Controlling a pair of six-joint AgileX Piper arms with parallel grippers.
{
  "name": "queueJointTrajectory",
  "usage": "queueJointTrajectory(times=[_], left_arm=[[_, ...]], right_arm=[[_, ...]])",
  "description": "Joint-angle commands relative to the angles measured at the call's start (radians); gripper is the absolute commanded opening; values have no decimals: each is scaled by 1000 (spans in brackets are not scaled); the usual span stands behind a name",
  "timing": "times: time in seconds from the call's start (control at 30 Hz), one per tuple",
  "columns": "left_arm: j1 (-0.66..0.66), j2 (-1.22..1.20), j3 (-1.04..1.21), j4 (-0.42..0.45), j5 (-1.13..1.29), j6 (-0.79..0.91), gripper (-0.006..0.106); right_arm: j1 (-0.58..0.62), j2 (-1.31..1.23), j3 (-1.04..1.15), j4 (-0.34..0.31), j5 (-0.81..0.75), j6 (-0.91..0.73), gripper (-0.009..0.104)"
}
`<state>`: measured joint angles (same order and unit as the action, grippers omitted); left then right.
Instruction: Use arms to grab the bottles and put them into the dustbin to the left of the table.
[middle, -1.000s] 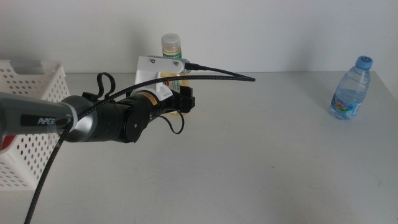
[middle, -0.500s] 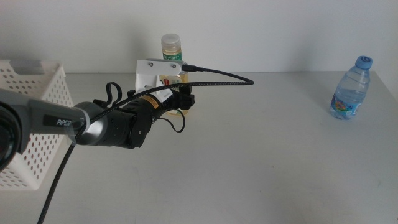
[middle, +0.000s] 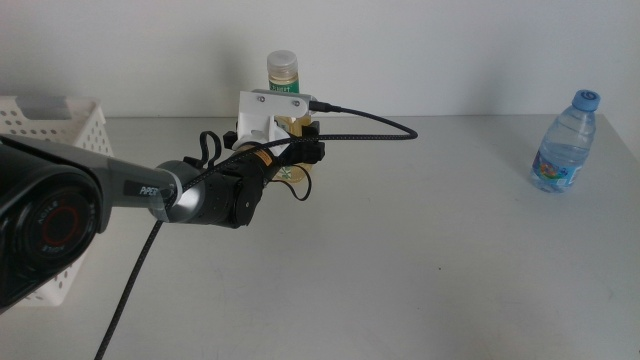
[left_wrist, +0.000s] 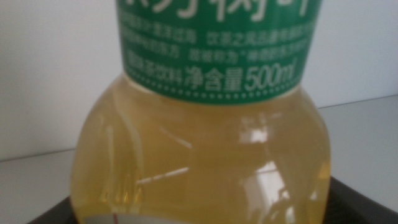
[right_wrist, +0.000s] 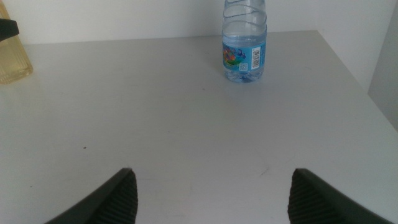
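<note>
up close in left wrist view, left fingers (left_wrist: 199, 205) flank yellow bottle (left_wrist: 205, 143), grasp unclear; right fingers (right_wrist: 211, 193) released.

My left gripper (middle: 305, 160) reaches the upright pale-yellow drink bottle (left_wrist: 205, 155) at the table's (middle: 420, 270) far edge; its jaws flank the middle. The blue-capped water bottle (middle: 564, 142) stands far right; the white dustbin (middle: 45, 130) sits left.

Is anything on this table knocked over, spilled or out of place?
Nothing stands out. The pale-yellow drink bottle with the green label stands upright at the table's far edge, the left pincer around it. The small clear water bottle with the blue cap is upright too. The light grey tabletop looks dry.
</note>
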<state>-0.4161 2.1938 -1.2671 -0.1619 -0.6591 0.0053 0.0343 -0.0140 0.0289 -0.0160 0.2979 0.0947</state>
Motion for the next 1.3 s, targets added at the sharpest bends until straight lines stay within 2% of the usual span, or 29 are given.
queueJointTrajectory(times=[0.0,0.1,0.23,0.37,0.4,0.6,0.77,1.0,1.27], left_arm=[[-1,-39,-50,11,-90,5,90],[-1,-21,-75,21,-94,19,83],[-1,-16,-82,45,-92,19,59],[-1,-18,-82,47,-92,15,19],[-2,-44,-67,48,-68,14,-2],[10,-195,-39,57,212,20,-2],[34,-333,-41,135,453,18,-2],[99,-487,-77,117,837,15,-2],[256,-507,-373,60,1458,59,-2]], right_arm=[[-6,-21,-10,-11,-73,-12,62],[-6,-21,-10,-11,-73,-12,62],[-6,-21,-10,-11,-73,-12,62],[-6,-21,-10,-11,-73,-12,62],[-6,-21,-10,-11,-73,-12,62],[-6,-21,-10,-11,-73,-12,62],[-6,-21,-10,-11,-73,-12,62],[-6,-21,-10,-11,-73,-12,62],[-6,-21,-10,-11,-73,-12,62]])
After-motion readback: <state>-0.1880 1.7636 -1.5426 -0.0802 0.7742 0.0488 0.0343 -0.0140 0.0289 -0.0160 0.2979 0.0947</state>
